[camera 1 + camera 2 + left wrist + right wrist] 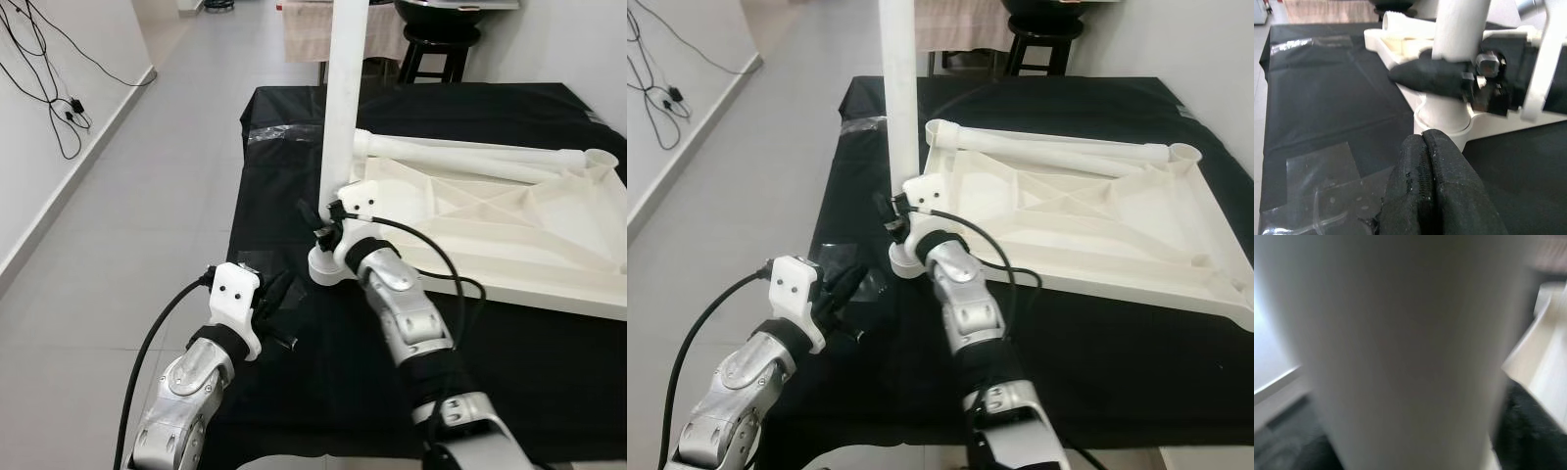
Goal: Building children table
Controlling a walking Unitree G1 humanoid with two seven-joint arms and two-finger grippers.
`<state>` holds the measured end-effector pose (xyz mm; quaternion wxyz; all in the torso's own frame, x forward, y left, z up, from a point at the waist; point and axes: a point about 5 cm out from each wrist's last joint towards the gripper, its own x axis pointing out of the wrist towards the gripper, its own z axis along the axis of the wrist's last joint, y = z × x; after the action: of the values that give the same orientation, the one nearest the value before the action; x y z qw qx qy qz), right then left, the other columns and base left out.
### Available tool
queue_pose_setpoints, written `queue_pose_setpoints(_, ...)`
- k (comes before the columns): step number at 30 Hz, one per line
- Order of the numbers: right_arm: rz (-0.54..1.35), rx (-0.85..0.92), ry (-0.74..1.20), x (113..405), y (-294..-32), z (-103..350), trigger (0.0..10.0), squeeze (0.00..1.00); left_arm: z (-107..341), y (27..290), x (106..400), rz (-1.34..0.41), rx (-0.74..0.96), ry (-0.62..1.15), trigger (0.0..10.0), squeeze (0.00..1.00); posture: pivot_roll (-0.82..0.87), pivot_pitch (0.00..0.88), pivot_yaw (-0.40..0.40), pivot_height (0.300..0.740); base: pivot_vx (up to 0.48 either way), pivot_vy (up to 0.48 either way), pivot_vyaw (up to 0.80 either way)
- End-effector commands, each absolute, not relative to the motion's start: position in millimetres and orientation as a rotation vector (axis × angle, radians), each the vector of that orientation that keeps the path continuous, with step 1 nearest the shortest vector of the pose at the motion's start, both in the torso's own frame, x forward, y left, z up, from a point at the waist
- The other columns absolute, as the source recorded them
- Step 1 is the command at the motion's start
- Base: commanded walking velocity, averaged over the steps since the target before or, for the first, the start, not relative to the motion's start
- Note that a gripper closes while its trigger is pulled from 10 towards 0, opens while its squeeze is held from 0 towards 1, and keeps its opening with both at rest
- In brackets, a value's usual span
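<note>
**Robot seats a leg in the corner of an upturned children's table**

The right gripper clasps the lower end of an upright white table leg, one black finger wrapped across the tube just above the round corner socket of the tabletop, which lies underside up on a black-covered work table. The leg appears to stand in the socket already; the step in hand looks like fitting this corner leg, though whether it is fully home cannot be told. The next move likely calls for keeping the tube plumb while pressing or twisting it down, without sliding the tabletop on the cloth.

The left gripper hovers low beside the socket, its fingers pressed together and holding nothing, well placed to brace the base. Another leg lies along the far edge of the tabletop, near an open socket at the far corner. A sheet of clear plastic lies on the cloth under the left gripper; a dark stool stands beyond the table and cables hang on the wall, none in the way.
</note>
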<state>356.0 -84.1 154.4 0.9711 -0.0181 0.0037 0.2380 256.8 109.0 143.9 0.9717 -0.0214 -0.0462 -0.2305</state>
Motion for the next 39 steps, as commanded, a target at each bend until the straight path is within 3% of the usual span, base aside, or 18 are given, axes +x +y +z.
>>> queue_pose_setpoints(1,0.513,-0.023,0.007,356.8,-83.7,163.3,10.0,1.0,141.4,108.8,255.4,-0.466,-0.047,-0.087,10.0,0.0,0.04,0.137,-0.003,0.74,0.0,0.0,0.0)
queue_pose_setpoints(3,0.544,-0.026,0.0,357.4,-82.9,167.9,10.0,1.0,141.5,108.5,255.4,-0.467,-0.047,-0.086,10.0,0.0,0.04,0.137,-0.003,0.74,0.0,0.0,0.0)
queue_pose_setpoints(4,0.639,-0.05,-0.014,356.9,-79.6,173.4,10.0,0.0,141.5,108.0,255.4,-0.469,-0.049,-0.086,10.0,0.0,0.05,0.136,-0.005,0.74,0.0,0.0,0.0)
queue_pose_setpoints(13,1.099,-0.115,-0.05,359.0,-74.7,193.7,10.0,0.0,141.9,106.6,255.1,-0.466,-0.054,-0.089,10.0,0.0,0.07,0.134,-0.01,0.74,0.0,0.0,0.0)
queue_pose_setpoints(21,1.237,-0.082,-0.002,363.3,-78.9,198.8,10.0,0.0,141.7,106.1,254.7,-0.467,-0.054,-0.087,10.0,0.0,0.08,0.133,-0.01,0.74,0.0,0.0,0.0)
queue_pose_setpoints(22,1.255,-0.09,-0.007,363.6,-79.8,199.6,9.6,0.0,141.7,105.9,254.5,-0.468,-0.054,-0.087,10.0,0.0,0.09,0.133,-0.011,0.74,0.0,0.0,0.0)
queue_pose_setpoints(23,1.253,-0.09,0.007,368.2,-83.3,201.1,0.0,0.0,141.6,105.4,253.7,-0.466,-0.054,-0.087,10.0,0.0,0.09,0.137,-0.021,0.74,0.0,0.0,0.0)
queue_pose_setpoints(28,1.232,-0.087,0.007,373.4,-87.5,202.0,0.0,0.0,141.8,104.7,253.0,-0.461,-0.056,-0.088,10.0,0.0,0.09,0.138,-0.021,0.74,0.0,0.0,0.0)
queue_pose_setpoints(36,1.037,-0.098,0.082,368.8,-88.9,166.8,0.0,0.0,141.0,104.8,251.4,-0.463,-0.061,-0.086,10.0,0.0,0.08,0.134,-0.026,0.74,0.0,0.0,0.0)
queue_pose_setpoints(39,0.543,0.016,0.239,338.5,-71.1,116.5,0.0,0.0,141.2,107.0,250.9,-0.463,-0.059,-0.085,10.0,0.0,0.08,0.144,-0.016,0.74,0.0,0.0,0.0)
